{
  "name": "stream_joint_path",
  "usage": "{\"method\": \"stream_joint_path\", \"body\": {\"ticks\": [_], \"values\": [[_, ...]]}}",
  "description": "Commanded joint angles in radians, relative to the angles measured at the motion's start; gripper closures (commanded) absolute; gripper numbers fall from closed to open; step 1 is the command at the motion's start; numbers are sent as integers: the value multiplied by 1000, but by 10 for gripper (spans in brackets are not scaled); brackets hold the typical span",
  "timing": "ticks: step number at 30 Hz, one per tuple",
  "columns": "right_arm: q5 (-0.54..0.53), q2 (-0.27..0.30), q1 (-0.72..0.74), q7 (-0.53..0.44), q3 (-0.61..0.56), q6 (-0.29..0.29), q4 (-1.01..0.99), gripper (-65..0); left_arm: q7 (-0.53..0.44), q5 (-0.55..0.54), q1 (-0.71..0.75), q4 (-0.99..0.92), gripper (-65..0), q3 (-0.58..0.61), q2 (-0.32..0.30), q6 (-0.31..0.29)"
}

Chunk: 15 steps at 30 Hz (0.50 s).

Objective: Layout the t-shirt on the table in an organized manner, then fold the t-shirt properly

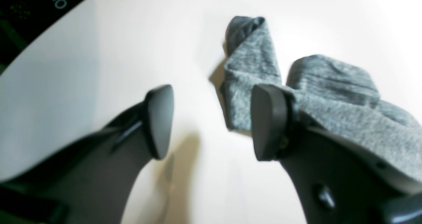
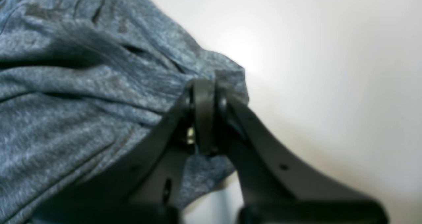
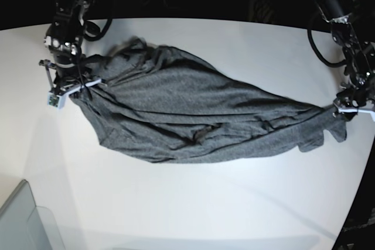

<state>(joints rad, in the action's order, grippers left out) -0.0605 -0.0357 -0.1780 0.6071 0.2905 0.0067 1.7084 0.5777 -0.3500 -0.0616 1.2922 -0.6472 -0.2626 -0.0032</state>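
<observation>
Shirt lies stretched across table middle, blocking low path between my two arms. Wide bare strip along near edge, another behind shirt. Bin fills near corner on my right side. My left gripper has jaws apart, nothing between pads, bare white beneath; cloth bunches against outer side of one finger.

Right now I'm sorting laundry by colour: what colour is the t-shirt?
Dark heather grey, plain, no print: the t-shirt shows best in the base view.
</observation>
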Motion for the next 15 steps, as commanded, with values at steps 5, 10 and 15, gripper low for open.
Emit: {"method": "stream_joint_path", "body": {"ticks": [5, 10, 15], "values": [[0, 6, 11, -17, 0, 0, 18, 0, -100, -4, -22, -90, -359, -3, 4, -2], [0, 6, 11, -16, 0, 0, 18, 0, -166, -10, -24, -125, -358, 83, 1, -2], [0, 6, 10, -16, 0, 0, 18, 0, -206, -11, -36, -178, -358, 88, 4, -2]]}}
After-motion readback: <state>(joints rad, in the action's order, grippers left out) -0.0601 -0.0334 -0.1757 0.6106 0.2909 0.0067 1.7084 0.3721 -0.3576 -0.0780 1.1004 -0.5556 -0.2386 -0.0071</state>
